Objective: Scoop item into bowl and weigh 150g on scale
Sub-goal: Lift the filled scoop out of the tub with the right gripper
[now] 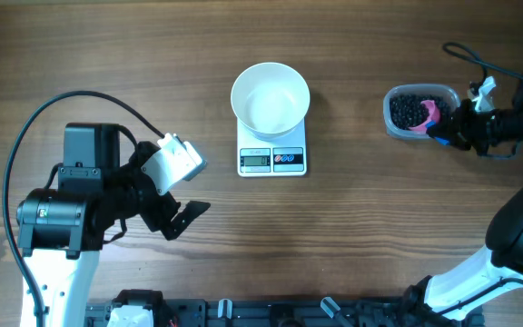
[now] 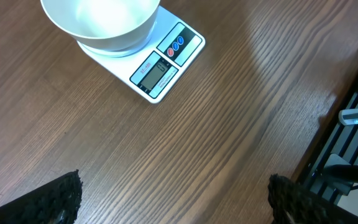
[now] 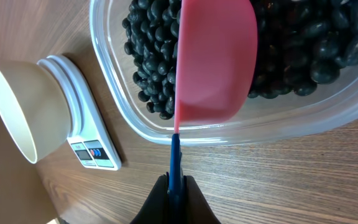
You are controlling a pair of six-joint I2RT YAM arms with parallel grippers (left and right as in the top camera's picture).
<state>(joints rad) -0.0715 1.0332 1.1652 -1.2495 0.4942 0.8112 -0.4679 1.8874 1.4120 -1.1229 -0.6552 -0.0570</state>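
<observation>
White bowl point(image 1: 271, 98) is sitting on the scale point(image 1: 272, 160) at mid-desk point(image 1: 107, 54). The overhead view is showing the left end effector point(image 1: 182, 218) hanging spread wide and empty, left of the scale. The right wrist and overhead views are showing the right end effector point(image 3: 175, 191) clamping the blue handle point(image 3: 175, 155) of a pink scoop point(image 3: 213, 62), which is lying over black beans point(image 3: 148, 56) in the clear tub point(image 3: 123, 118) at right.

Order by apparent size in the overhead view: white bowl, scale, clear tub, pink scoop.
Largest: white bowl and scale, too alike to rank; the bowl hides part of the scale.
Then: clear tub.
Smallest: pink scoop.
</observation>
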